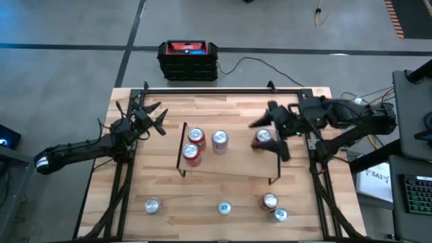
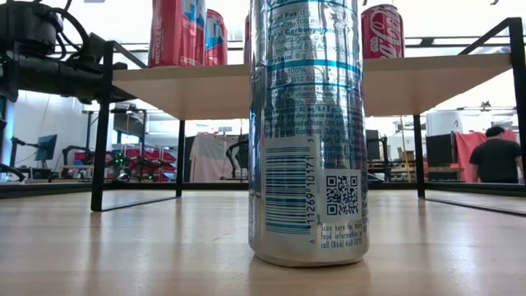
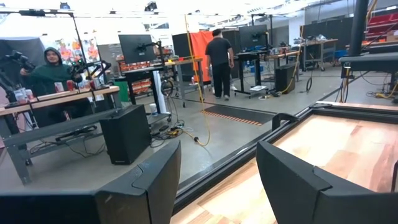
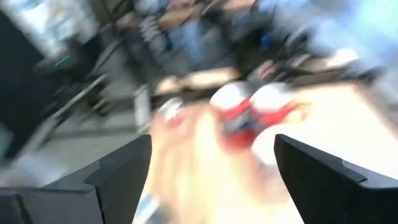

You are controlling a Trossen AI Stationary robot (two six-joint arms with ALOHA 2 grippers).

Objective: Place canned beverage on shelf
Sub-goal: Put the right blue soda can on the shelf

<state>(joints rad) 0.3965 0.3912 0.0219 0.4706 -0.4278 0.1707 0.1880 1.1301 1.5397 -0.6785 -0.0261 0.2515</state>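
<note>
Both arms are dark — near black — built of slim tubular links with bulkier joint housings. The left arm (image 1: 81, 150) carries a white band near its outer end, and thin black cables loop around its wrist. The right arm (image 1: 351, 121) shows a small green light at its wrist. Each gripper's fingers (image 3: 298, 180) are matt black, broad, angular wedges — flat-faced with bevelled edges.

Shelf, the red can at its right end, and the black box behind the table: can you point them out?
Shelf (image 1: 229, 169): high view, bare front part of its board.
Red can (image 1: 262, 137): high view, its top.
Black box (image 1: 188, 61): high view, middle of its body.
</note>
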